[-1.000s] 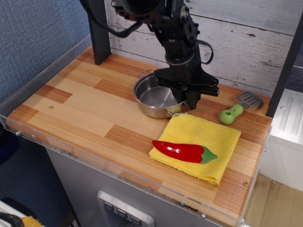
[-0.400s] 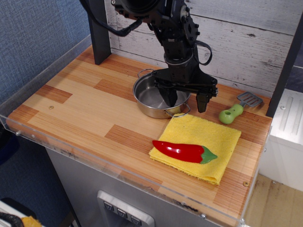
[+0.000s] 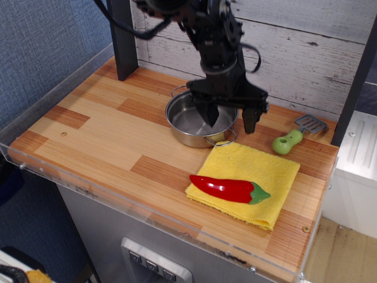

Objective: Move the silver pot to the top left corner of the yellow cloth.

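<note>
My gripper (image 3: 230,119): jaws spread, holding nothing, above the pot's right rim | shallow round shiny steel pot (image 3: 197,121): toward bench's back edge, directly below-left of me | square yellow terry cloth (image 3: 250,173): front-right, nearest corner touching the pot

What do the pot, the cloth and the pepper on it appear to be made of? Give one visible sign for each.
The silver pot: probably polished stainless steel, since its wall mirrors the surroundings. The yellow cloth: soft woven fabric, likely terry, with a matte nubby surface and folded layered edges. The red chili pepper: seemingly glossy moulded plastic, judging by its sharp highlights and uniform colour.
</note>
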Action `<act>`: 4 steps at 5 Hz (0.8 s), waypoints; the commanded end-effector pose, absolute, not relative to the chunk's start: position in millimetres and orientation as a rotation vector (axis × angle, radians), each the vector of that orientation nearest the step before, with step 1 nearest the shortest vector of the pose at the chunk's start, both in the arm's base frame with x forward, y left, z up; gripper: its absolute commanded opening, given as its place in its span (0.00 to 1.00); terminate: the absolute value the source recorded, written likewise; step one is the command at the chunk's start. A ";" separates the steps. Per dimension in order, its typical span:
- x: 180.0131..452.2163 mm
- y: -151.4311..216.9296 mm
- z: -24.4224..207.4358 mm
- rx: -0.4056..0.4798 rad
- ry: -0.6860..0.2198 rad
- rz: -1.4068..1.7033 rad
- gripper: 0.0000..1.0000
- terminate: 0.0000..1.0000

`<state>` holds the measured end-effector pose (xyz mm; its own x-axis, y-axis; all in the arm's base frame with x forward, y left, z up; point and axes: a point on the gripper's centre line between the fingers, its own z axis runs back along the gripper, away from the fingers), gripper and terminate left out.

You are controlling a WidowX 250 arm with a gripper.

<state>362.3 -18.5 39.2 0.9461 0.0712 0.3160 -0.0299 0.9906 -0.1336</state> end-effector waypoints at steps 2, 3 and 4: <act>348.0 -8.5 142.3 -0.130 -0.534 0.067 1.00 0.00; 339.7 -0.7 154.6 -0.099 -0.543 0.109 1.00 0.00; 339.7 -0.7 154.6 -0.099 -0.543 0.109 1.00 0.00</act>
<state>354.3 2.9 137.2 0.8749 0.1276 0.4672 -0.0786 0.9893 -0.1229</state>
